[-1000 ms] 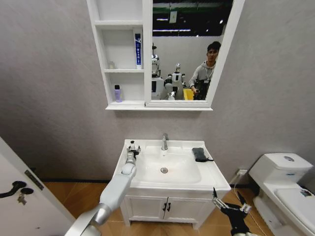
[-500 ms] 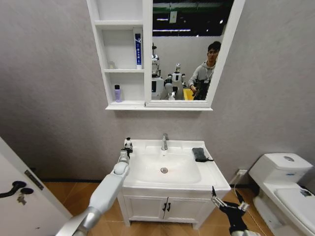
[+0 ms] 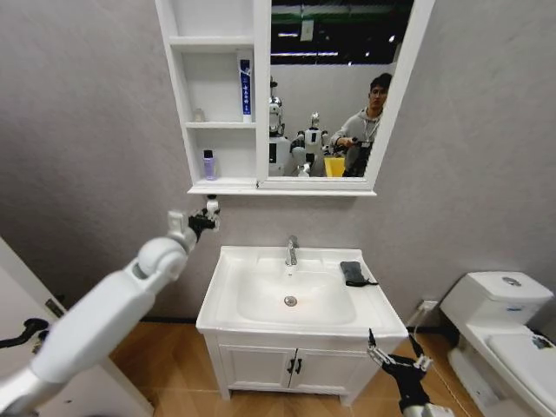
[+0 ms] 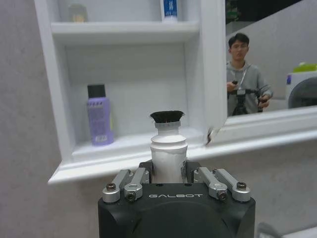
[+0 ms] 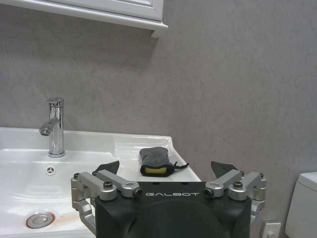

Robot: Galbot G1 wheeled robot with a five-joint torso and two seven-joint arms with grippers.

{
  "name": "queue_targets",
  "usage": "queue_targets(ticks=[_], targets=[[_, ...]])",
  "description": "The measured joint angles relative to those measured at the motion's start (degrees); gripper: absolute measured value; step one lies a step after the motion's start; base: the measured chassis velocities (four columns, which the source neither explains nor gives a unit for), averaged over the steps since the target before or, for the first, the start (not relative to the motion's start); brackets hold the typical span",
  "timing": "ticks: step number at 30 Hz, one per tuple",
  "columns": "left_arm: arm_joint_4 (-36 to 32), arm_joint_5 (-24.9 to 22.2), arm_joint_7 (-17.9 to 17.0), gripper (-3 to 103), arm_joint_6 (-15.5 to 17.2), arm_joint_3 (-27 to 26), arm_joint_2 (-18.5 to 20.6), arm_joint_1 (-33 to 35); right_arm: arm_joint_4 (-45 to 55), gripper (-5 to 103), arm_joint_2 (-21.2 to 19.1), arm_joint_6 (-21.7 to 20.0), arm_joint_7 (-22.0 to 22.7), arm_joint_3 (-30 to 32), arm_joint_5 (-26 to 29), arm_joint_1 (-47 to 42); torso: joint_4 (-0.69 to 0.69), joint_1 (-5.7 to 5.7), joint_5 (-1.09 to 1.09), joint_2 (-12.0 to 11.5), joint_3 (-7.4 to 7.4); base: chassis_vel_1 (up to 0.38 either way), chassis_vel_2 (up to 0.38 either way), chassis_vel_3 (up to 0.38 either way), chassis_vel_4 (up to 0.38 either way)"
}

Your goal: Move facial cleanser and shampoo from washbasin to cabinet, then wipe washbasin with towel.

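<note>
**White bottle held up below the cabinet**

The fingers of the left gripper are clamped on a white bottle, a smooth plastic cylinder with a ribbed neck and a dark bristled top, held upright. In the head view the left gripper hangs raised just below the cabinet's lower left corner, above the washbasin's left edge.

The right gripper sits low in front of the vanity, its fingers spread apart and holding nothing; in the head view the right gripper is below the counter's front right corner.

The cabinet is a white wall unit with three open shelf compartments stacked on the left and a tall framed mirror on the right. A small purple bottle with a black cap stands in the lowest compartment; a tall white and blue tube stands in the middle one.

The washbasin is glossy white ceramic, rectangular with a rounded bowl, a chrome faucet at the back and a centre drain. The towel, dark grey and folded, lies on the basin's right rear ledge.

The wall is matt grey plaster, the floor warm wood. A white toilet stands to the right.
</note>
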Motion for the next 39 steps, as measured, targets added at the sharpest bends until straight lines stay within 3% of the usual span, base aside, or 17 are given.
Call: queue_targets(ticks=[4, 6, 8, 9, 11, 12, 16, 19, 26, 33, 36, 39], targets=[[10.38, -3.18, 0.67, 34, 0.98, 7.39, -4.69, -14.06, 0.63, 100, -0.05, 0.41, -0.22, 0.6, 0.37, -0.1, -0.01, 0.01, 0.03, 0.0, 0.01, 0.0, 0.0, 0.0, 0.0], [13.36, -2.98, 1.53, 34, 0.72, 9.1, -6.51, -16.26, 0.71, 100, -0.1, 0.48, -0.26, 0.82, 0.69, -0.05, -0.02, 0.0, 0.07, 0.0, 0.0, 0.0, 0.0, 0.0, 0.0], [19.52, 0.14, 4.82, 34, -1.14, 11.99, -10.47, -19.24, 0.75, 100, -0.16, 0.78, -0.44, 1.19, 1.12, -0.04, 0.0, 0.02, 0.0, -0.01, 0.02, 0.0, 0.0, 0.0, 0.0], [19.52, 0.14, 4.82, 34, -1.14, 11.99, -10.47, -19.24, 0.75, 100, -0.16, 0.78, -0.44, 1.19, 1.12, -0.04, 0.0, 0.02, 0.0, -0.01, 0.02, 0.0, 0.0, 0.0, 0.0], [24.91, 2.71, 6.68, 34, -2.12, 13.63, -14.41, -21.5, 0.33, 100, -0.06, 1.18, -0.61, 1.36, 1.42, 0.01, -0.02, 0.02, 0.04, -0.01, 0.02, 0.0, 0.0, 0.0, 0.0], [24.91, 2.71, 6.68, 34, -2.12, 13.63, -14.41, -21.5, 0.33, 100, -0.06, 1.18, -0.61, 1.36, 1.42, 0.01, -0.02, 0.02, 0.04, -0.01, 0.02, 0.0, 0.0, 0.0, 0.0], [37.05, 9.65, 7.55, 34, -5.18, 15.08, -20.85, -23.95, -0.73, 100, 0.2, 1.98, -0.94, 1.51, 1.89, -0.02, -0.01, 0.02, 0.04, -0.01, 0.02, 0.0, 0.0, 0.0, 0.0], [40.99, 11.76, 6.57, 34, -6.37, 15.35, -22.83, -24.22, -1.47, 100, 0.21, 2.22, -1.04, 1.71, 2.36, 0.17, 0.0, 0.01, 0.03, -0.01, 0.01, 0.0, 0.0, 0.0, 0.0], [48.09, 15.62, 5.87, 34, -10.97, 14.51, -27.05, -24.14, -2.37, 100, -0.01, 2.42, -1.1, 2.2, 3.08, 0.64, 0.01, 0.01, 0.03, -0.01, 0.01, 0.0, 0.0, 0.0, 0.0], [50.34, 16.7, 5.87, 34, -11.99, 13.42, -29.5, -24.17, -2.6, 100, -0.1, 2.42, -1.05, 2.37, 3.15, 0.72, -0.02, 0.01, 0.03, -0.01, 0.01, 0.0, 0.0, 0.0, 0.0], [49.46, 16.39, 5.49, 38, -10.98, 13.23, -28.9, -23.84, -2.6, 100, -0.24, 2.42, -0.98, 2.46, 3.25, 0.72, -0.01, 0.01, 0.04, 0.0, 0.01, 0.0, 0.0, 0.0, 0.0], [46.95, 15.79, 5.11, 55, -9.85, 13.2, -26.61, -22.89, -2.59, 100, -0.34, 2.4, -0.89, 2.5, 3.29, 0.81, 0.0, 0.0, 0.02, 0.0, 0.0, 0.0, 0.0, 0.0, 0.0]])
